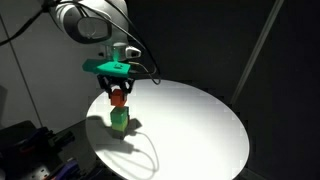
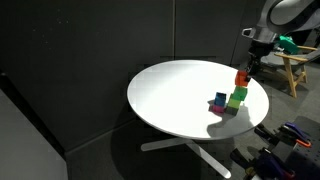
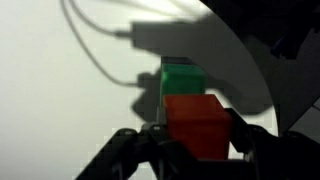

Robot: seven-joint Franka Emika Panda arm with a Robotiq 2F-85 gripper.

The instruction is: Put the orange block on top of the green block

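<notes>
The orange block (image 1: 118, 97) is gripped between the fingers of my gripper (image 1: 117, 90), which has a teal-green fitting above it. It hangs directly over the green block (image 1: 120, 119), which stands on a yellow-green block on the round white table (image 1: 200, 130). In the wrist view the orange block (image 3: 197, 125) fills the space between the dark fingers of the gripper (image 3: 197, 145), with the green block (image 3: 183, 78) just beyond it. In an exterior view the orange block (image 2: 241, 78) sits close above the green block (image 2: 237, 98). I cannot tell whether they touch.
A small blue block (image 2: 219, 100) lies on a pink block right beside the green block. The blocks are near the table's edge. Cables hang from the arm. Dark panels stand behind the table, and a wooden frame (image 2: 295, 65) stands beyond it.
</notes>
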